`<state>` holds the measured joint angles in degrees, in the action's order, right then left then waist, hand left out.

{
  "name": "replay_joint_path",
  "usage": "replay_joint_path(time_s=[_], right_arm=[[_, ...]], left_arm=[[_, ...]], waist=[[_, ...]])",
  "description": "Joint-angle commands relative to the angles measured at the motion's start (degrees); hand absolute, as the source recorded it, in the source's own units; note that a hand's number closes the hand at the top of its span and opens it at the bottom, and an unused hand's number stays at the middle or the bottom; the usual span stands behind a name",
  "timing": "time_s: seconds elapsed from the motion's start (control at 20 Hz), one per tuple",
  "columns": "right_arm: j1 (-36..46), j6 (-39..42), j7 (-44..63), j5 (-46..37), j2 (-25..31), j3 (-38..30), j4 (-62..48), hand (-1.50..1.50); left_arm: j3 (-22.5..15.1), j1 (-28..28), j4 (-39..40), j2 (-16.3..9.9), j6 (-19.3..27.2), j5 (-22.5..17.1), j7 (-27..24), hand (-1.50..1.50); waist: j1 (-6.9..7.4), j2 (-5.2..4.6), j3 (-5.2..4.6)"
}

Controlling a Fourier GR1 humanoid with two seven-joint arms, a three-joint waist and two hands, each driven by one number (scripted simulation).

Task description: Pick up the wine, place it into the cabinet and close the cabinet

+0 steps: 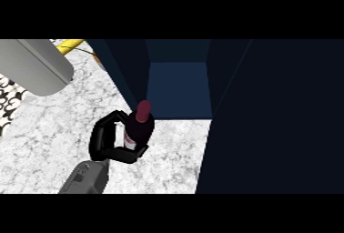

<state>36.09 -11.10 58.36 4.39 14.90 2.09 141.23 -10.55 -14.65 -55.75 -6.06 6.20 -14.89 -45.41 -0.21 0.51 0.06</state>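
The wine bottle [140,127] is dark with a red cap and a pale label. It stands just in front of the open cabinet [179,88], close to the left side of the opening. My left hand [102,139] is at the bottle's left with its fingers and thumb curled round the body, hiding the lower part. Whether the bottle's base touches the counter cannot be told. The cabinet's inside shows as a blue recess. Its dark door [275,118] stands open and fills the right of the view. My right hand does not show.
A large grey rounded object [33,63] lies at the upper left, with a yellow item [70,44] behind it. A black-and-white patterned surface [8,102] runs along the left edge. Bare marble counter [47,136] spreads to the left of my forearm.
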Motion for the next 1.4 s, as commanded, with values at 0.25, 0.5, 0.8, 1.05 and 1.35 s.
replay_joint_path(time_s=[0.25, 0.5, 0.8, 1.05, 1.35], right_arm=[[-4.0, 1.7, 3.9, 7.4, 1.3, -4.6, 5.7, -1.50], [-8.2, 2.8, 0.9, 8.0, 0.3, -4.7, 6.6, -1.50], [-2.7, 0.5, 1.1, 2.9, -1.1, -0.4, 2.8, -1.50], [-2.8, 0.4, 4.8, 5.0, 0.2, -2.6, 6.1, -1.50], [-3.6, 2.1, 2.5, 6.4, 0.7, -4.1, 5.6, -1.50]], left_arm=[[-7.4, -0.3, -18.1, 5.8, 3.3, 0.6, 16.3, 1.50], [-10.2, 0.4, -32.0, 6.0, 9.4, 1.1, 28.5, 1.50], [-7.7, -13.5, -28.4, 6.0, 16.3, 1.0, 38.8, 1.50], [-10.0, -16.5, -28.5, 6.1, 23.4, 0.7, 42.4, 1.50], [-4.0, -25.5, -21.8, 6.1, 22.1, 1.9, 44.4, 1.50]], waist=[[-0.14, -0.18, 0.01], [0.23, -0.17, 0.05], [-0.12, -0.39, -0.06], [-0.55, -0.36, -0.08], [-0.53, -0.44, -0.05]])
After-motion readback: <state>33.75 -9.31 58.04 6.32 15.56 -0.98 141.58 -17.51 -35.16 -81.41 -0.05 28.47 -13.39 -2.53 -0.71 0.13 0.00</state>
